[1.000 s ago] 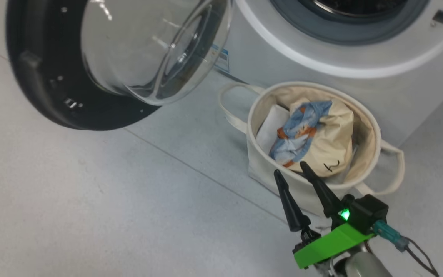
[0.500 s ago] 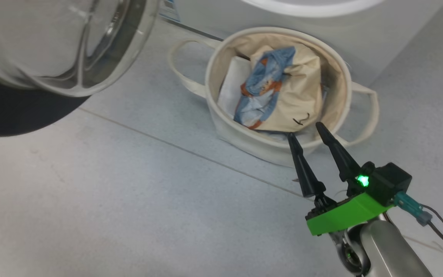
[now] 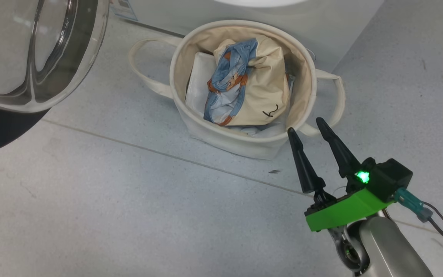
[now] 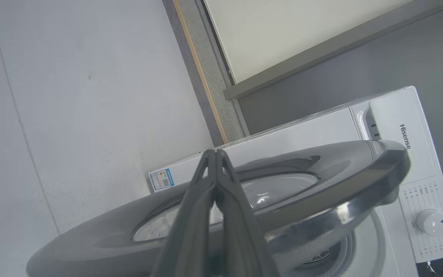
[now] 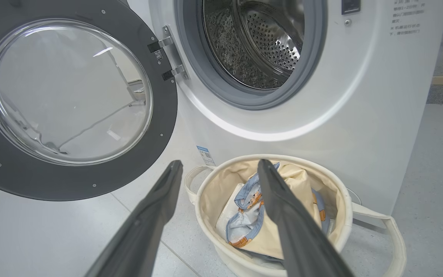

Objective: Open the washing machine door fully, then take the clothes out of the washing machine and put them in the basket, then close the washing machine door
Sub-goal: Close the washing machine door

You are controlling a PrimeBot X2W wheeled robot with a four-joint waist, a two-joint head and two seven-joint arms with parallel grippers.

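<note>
Two pieces, the clothes [image 3: 244, 84], lie bunched in the basket [image 3: 221, 136], which stands on the floor right before the washing machine [image 5: 360, 115], below its opening. The drum [image 5: 260, 42] looks bare as far as it can be seen. Unloading judged done; closing is the step in hand. (Observer A)

Observer B: Agreed. The washing machine door [image 5: 67, 92] hangs swung out from the machine on its hinges, to the robot's left of the opening. The right gripper [image 3: 305, 125] hovers in front of the machine, just past the basket's near rim, fingers spread wide, nothing between them. The left gripper [image 4: 215, 152] has its fingers pressed together, empty, beside the door's outer face. Contact cannot be told.

Observer A: Best approach?

Observer B: Probably push with the closed left tips on the black rim, far from the hinge, and sweep toward the machine front until the latch catches. The right arm should stand out of the arc. Whether the door's lower rim clears the basket handle is unclear, so watch it.
</note>
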